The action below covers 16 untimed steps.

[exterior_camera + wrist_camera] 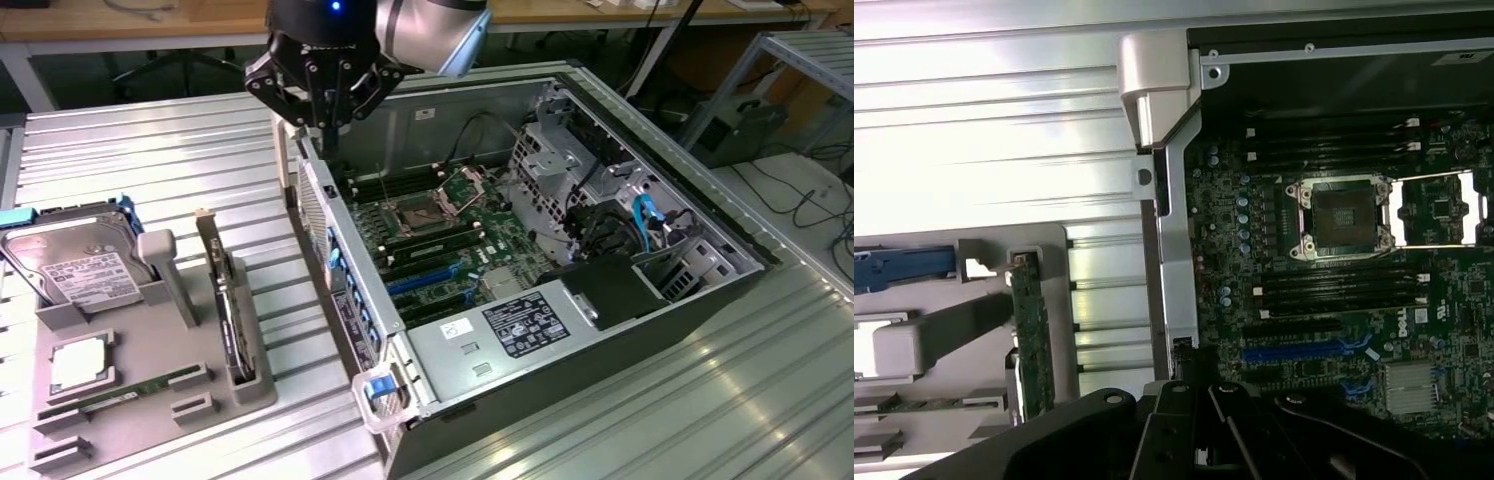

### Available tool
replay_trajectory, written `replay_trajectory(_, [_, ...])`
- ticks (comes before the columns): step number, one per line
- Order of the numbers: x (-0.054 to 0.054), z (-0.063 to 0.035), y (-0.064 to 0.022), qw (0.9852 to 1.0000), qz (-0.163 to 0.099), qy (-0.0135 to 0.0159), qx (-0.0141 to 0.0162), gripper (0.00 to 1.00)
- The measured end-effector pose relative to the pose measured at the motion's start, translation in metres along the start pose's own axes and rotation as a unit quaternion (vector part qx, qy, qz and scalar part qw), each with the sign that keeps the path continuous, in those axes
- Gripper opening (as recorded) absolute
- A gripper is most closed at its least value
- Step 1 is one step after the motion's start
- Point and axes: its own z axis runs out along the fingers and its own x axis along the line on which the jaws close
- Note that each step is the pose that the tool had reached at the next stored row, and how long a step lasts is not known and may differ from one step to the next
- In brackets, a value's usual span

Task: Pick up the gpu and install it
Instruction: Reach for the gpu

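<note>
I read the claw (324, 125) closed, empty, over the case wall (310, 200). The gpu (224, 300) stands edgewise in the tray (160, 345) — below the claw, well apart. Probably light, stiff, fragile — grip its upper edge.

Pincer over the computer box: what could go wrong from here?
1. The pincer is shut and empty, close above the computer case's metal wall; dropping straight down, it might bump that edge.
2. The graphics card stands on its thin edge in the gray tray; a shut or off-center pincer could tip it rather than grab it.
3. Inside the case, the chip socket lies uncovered; a slip there may damage it.
</note>
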Motion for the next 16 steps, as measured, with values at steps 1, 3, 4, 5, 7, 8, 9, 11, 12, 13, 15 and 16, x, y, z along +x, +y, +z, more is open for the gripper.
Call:
replay_trajectory(1, [0.001, 0.0000, -0.0001, 1.0000, 0.000, 0.0000, 0.0000, 0.11])
replay_trajectory(3, [0.003, -0.0001, -0.0004, 1.0000, 0.000, 0.0000, 0.0000, 0.11])
replay_trajectory(4, [0.003, -0.0001, -0.0005, 1.0000, 0.000, 0.0000, 0.0000, 0.11])
replay_trajectory(5, [0.004, -0.0001, -0.0006, 1.0000, 0.000, 0.0000, 0.0000, 0.11])
replay_trajectory(7, [0.006, -0.0002, -0.0010, 1.0000, 0.000, 0.0000, 0.0000, 0.11])
replay_trajectory(8, [0.007, -0.0002, -0.0011, 1.0000, 0.000, 0.0000, 0.0000, 0.11])
replay_trajectory(9, [0.009, -0.0002, -0.0013, 1.0000, 0.000, 0.0000, 0.0000, 0.11])
replay_trajectory(11, [0.010, -0.0003, -0.0016, 1.0000, 0.000, 0.0000, 0.0000, 0.11])
replay_trajectory(12, [0.011, -0.0004, -0.0017, 1.0000, 0.000, 0.0000, 0.0000, 0.11])
replay_trajectory(13, [0.012, -0.0004, -0.0018, 1.0000, 0.000, 0.0000, 0.0000, 0.11])
replay_trajectory(15, [0.014, -0.0004, -0.0020, 1.0000, 0.000, 0.0000, 0.0000, 0.11])
replay_trajectory(16, [0.014, -0.0004, -0.0022, 1.0000, 0.000, 0.0000, 0.0000, 0.11])
